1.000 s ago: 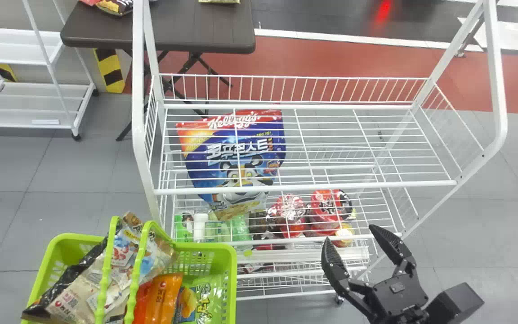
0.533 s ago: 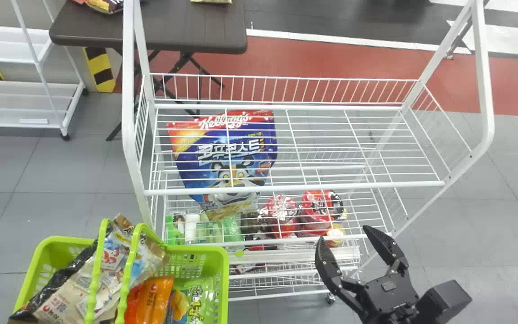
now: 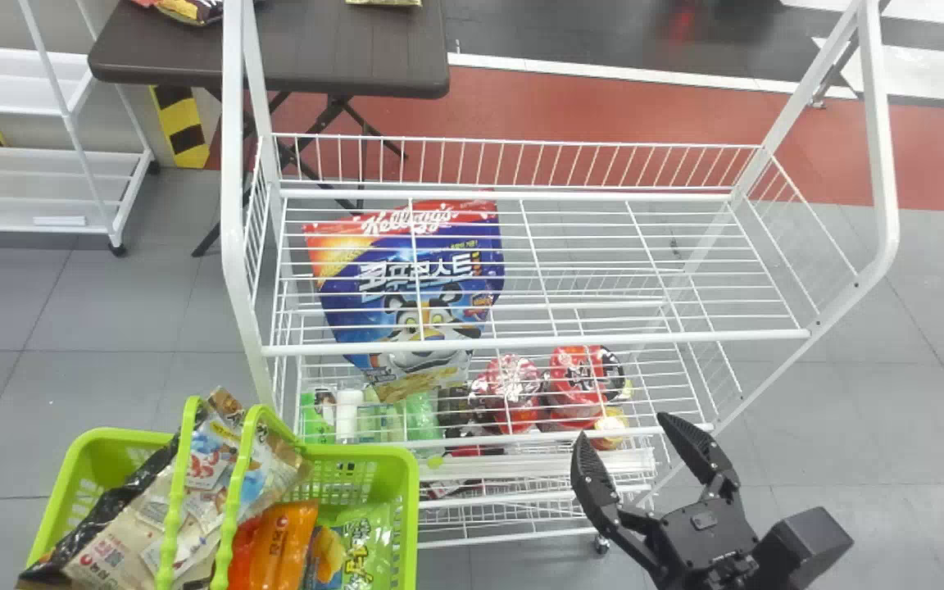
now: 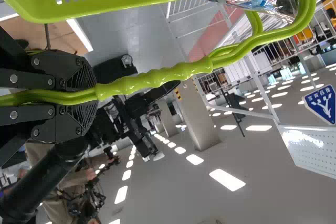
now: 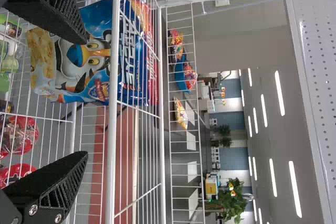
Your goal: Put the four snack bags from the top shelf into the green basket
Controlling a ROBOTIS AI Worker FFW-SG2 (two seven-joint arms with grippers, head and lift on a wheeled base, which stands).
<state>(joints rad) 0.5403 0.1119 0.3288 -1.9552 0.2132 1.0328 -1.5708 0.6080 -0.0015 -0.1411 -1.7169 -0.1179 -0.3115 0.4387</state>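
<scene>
My right gripper (image 3: 626,430) stands open in the head view, near the lower right front of the white wire rack (image 3: 537,338). In the right wrist view this gripper (image 5: 85,98) has nothing between its fingers. The green basket (image 3: 357,453) is at the lower left, in front of the rack. It holds a beige and black snack bag (image 3: 115,545), an orange bag (image 3: 285,533), a green bag (image 3: 369,541) and a blue and yellow bag (image 3: 326,553). In the left wrist view my left gripper (image 4: 94,90) is shut on the green basket handle (image 4: 157,77).
A large blue cereal bag (image 3: 415,279) shows through the top shelf's wires. Red packages (image 3: 583,385) and green items (image 3: 419,418) lie on a lower level. Behind are a dark table (image 3: 341,49) and another white rack (image 3: 38,188). Grey floor (image 3: 865,393) extends at the right.
The rack, basket and right gripper have all shifted slightly left in the head view, mostly between the two earlier frames. The right gripper stays open.
</scene>
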